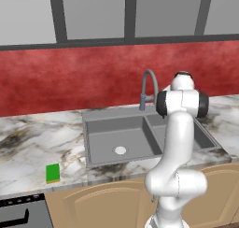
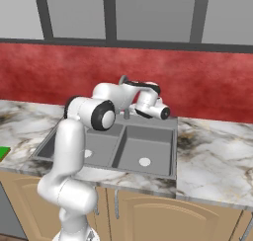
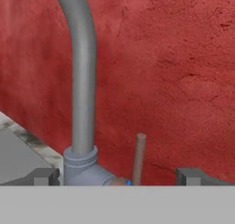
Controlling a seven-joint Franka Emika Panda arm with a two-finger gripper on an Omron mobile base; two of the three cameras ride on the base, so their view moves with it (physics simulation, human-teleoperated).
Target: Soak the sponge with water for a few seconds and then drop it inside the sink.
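Up at the back of the counter, the gripper (image 3: 117, 176) sits with its jaws spread wide and nothing between them, its two dark fingertips (image 3: 44, 176) standing well apart at the bottom of the hand view. Between them rises the grey faucet (image 3: 82, 94), whose round base collar sits just beside a thin brown handle lever (image 3: 139, 159) standing nearly upright; whether the fingertips touch either one cannot be told. Behind the faucet is the red backsplash wall (image 3: 174, 71). From the right base view the arm reaches forward over the sink (image 2: 148, 141), its hand (image 2: 158, 109) held near the back rim in front of the faucet. The sink is a dark grey double basin set into the marbled counter (image 1: 28, 143), with a white round drain (image 1: 120, 150) in the left basin and another in the right one. No stream of water can be made out at the spout. The sponge (image 1: 52, 173), a small green block with a yellowish bottom edge, lies flat on the counter well to the left of the sink, near the front edge and well apart from the gripper. In the right base view only a green corner of it shows at the far left edge.
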